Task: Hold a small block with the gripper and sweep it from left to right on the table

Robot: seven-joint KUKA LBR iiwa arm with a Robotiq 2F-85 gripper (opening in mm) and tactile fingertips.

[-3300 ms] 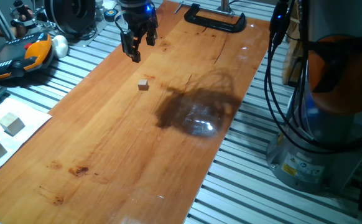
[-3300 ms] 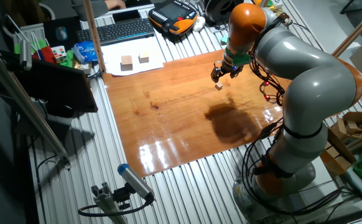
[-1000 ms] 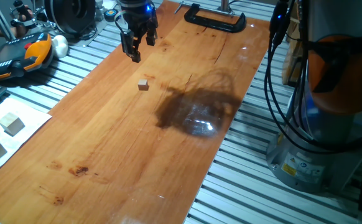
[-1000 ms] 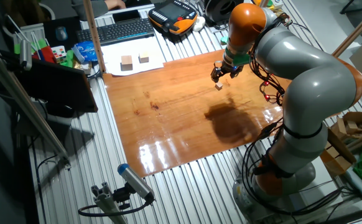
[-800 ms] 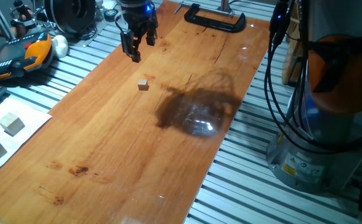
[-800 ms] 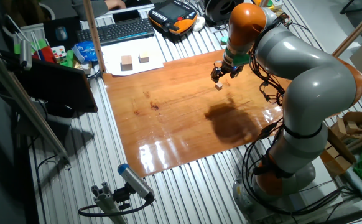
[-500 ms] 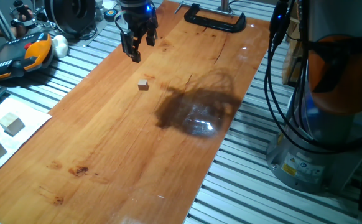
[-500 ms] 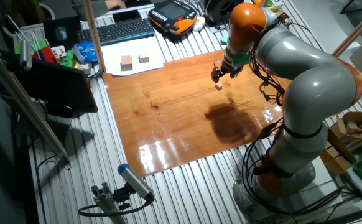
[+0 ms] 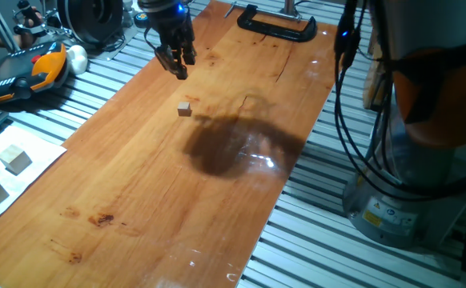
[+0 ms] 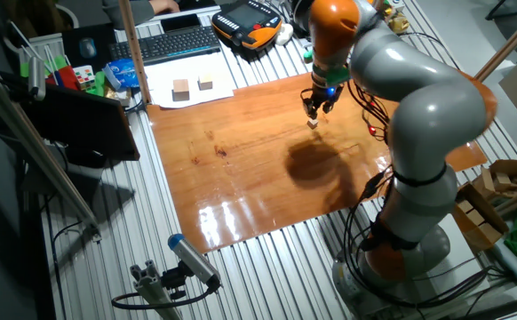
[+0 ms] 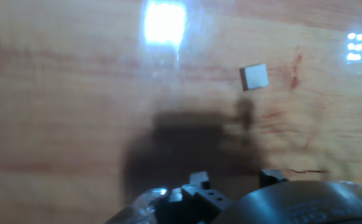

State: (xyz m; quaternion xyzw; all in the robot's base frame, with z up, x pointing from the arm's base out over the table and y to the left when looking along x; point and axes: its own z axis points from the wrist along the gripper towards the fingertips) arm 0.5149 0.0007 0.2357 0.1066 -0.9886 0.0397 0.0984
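A robotics lab: a ribbed aluminium bench (image 10: pixel 267 258) carries a clamped wooden board (image 9: pixel 161 184), a keyboard (image 10: pixel 177 42), an orange control pendant (image 9: pixel 25 76) and loose cables (image 9: pixel 361 136).

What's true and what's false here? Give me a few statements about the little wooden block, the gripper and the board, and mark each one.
1. The small block lies on the table. True.
2. The gripper is holding the small block. False: the block lies free on the board, apart from the fingers, and the hand view shows it off to one side.
3. Two larger wooden cubes sit on the reddish board. False: they rest on a white sheet beside it.
4. A black clamp sits at the far end of the board in one fixed view. True.
5. The arm's dark shadow falls on the board. True.
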